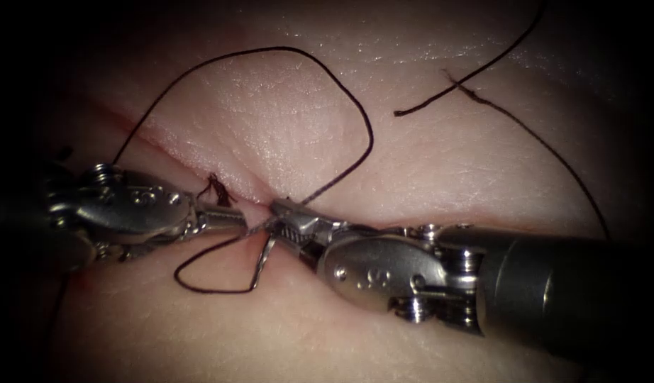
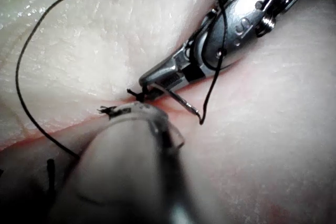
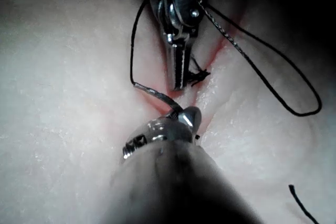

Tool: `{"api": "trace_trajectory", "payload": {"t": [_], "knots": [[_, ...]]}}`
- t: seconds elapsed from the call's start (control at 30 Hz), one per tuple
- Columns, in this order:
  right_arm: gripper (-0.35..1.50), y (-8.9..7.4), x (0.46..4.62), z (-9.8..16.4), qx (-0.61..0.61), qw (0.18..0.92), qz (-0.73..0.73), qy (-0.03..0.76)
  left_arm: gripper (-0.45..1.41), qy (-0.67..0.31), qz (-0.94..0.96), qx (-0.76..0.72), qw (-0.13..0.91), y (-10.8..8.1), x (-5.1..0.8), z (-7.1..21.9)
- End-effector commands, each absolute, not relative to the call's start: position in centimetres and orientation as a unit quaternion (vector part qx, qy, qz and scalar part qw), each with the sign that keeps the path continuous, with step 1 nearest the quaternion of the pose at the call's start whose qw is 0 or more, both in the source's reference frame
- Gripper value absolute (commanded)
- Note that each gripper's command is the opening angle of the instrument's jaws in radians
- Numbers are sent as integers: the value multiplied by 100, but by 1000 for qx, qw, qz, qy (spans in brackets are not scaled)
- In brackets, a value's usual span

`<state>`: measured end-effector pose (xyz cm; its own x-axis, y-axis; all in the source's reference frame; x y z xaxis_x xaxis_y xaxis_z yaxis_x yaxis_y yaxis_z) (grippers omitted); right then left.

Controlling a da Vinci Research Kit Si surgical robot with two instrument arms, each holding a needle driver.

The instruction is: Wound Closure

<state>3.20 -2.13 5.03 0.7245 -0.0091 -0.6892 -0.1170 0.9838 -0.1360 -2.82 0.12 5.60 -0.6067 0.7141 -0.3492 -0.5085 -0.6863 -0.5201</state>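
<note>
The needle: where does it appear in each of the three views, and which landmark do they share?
Endoscope view: the needle hangs from the right tool, below the cut.
Left wrist view: needle sticks out of that tool.
Right wrist view: needle just ahead of that tool.
Shared landmark: the right tool's tip gripping the needle.

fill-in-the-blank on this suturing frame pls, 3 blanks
1. The right tool grips the ___, clear of the tissue, at the end away from its thread.
2. The left tool, jaws shut, holds ___.
3. The knot with cut ends sits at the cut beside the ___ tool's tip.
Missing: needle; nothing; left.
</note>
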Motion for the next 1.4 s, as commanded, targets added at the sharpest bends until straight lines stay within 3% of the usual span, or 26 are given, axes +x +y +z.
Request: {"api": "trace_trajectory", "payload": {"t": [0.03,0.67,1.2,1.23,1.27,1.37,1.4], "knots": [[-35,-209,322,510,-86,924,41,369,-30,-189,876,-274,349,10,-287,565],[-35,-152,333,468,-102,894,145,411,-30,-189,875,-272,354,13,-297,561],[-35,-131,352,463,-134,881,125,436,-30,-185,875,-272,355,17,-301,571],[0,-130,352,463,-141,878,129,439,-30,-185,875,-272,355,17,-301,571],[54,-128,352,464,-155,873,145,438,-30,-184,875,-272,355,17,-301,571],[94,-126,354,465,-173,864,180,436,-30,-184,875,-272,355,16,-300,571],[99,-126,354,465,-176,863,186,436,-30,-184,875,-272,355,16,-300,571]]}}
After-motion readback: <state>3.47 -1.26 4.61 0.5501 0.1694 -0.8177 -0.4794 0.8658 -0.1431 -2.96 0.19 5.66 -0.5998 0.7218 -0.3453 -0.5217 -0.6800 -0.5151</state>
